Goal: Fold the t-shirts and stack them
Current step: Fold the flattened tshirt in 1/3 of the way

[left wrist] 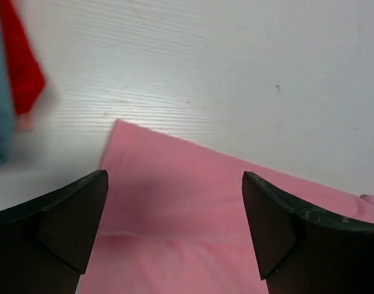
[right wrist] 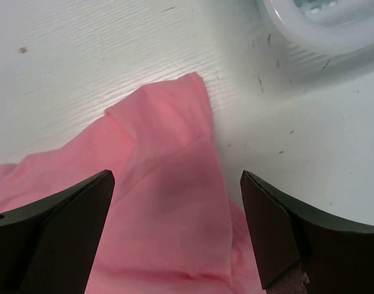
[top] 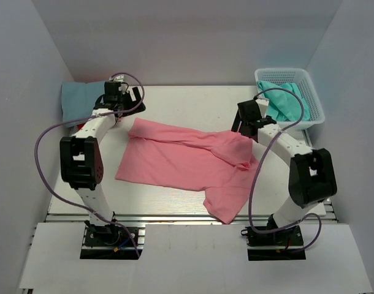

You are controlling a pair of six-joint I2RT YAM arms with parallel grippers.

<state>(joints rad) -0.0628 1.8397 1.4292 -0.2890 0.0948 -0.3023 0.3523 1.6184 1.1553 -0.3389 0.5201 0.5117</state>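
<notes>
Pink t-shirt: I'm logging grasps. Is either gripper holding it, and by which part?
Nothing is held. The left gripper and right gripper both have jaws open over the pink t-shirt, gripping no cloth.

White table [top: 187,104], pink t-shirt [top: 175,160] spread mid-table, blue t-shirt [top: 76,98] far left, white basket [top: 314,101] far right

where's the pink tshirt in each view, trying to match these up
Top external: the pink t-shirt lies spread across the middle of the picture.
Left wrist: one far corner of it fills the lower frame between the open jaws.
Right wrist: a folded end rises from the bottom between the open jaws.
Landmark: the white basket, far right in top external, top-right rim in right wrist, absent from left wrist.
</notes>
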